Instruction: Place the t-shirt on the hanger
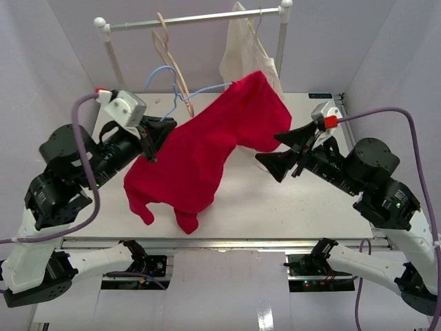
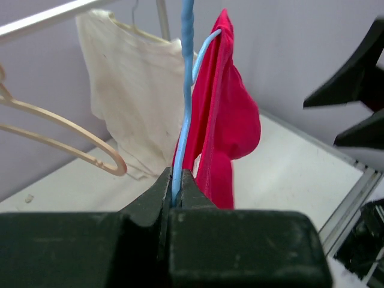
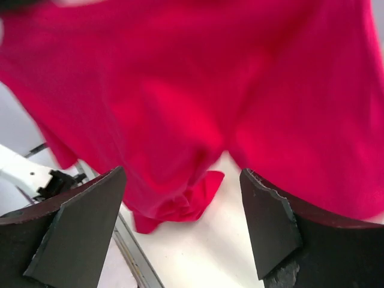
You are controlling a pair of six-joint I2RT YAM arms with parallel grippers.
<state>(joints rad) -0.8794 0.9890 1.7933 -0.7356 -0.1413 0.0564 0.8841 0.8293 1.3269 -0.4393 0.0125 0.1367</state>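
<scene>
The crimson t-shirt (image 1: 207, 145) hangs draped over the light-blue wire hanger (image 1: 205, 89), which is held up in the air above the table. One sleeve end trails down to the table near the front edge. My left gripper (image 1: 153, 141) is shut on the hanger's wire at the shirt's left side. In the left wrist view the blue hanger (image 2: 187, 90) runs up from between my left gripper's (image 2: 176, 187) closed fingers, with the t-shirt (image 2: 228, 120) just behind it. My right gripper (image 1: 267, 148) stands open beside the shirt's right side. In its own view the right gripper (image 3: 182, 173) holds nothing, with the t-shirt (image 3: 180, 90) just ahead.
A clothes rail (image 1: 200, 19) crosses the back of the white table (image 1: 275, 207). A pale wooden hanger (image 1: 169, 58) and a cream-white garment (image 1: 244, 52) hang from it, close behind the raised shirt. The metal front edge (image 1: 227, 243) lies near the trailing sleeve.
</scene>
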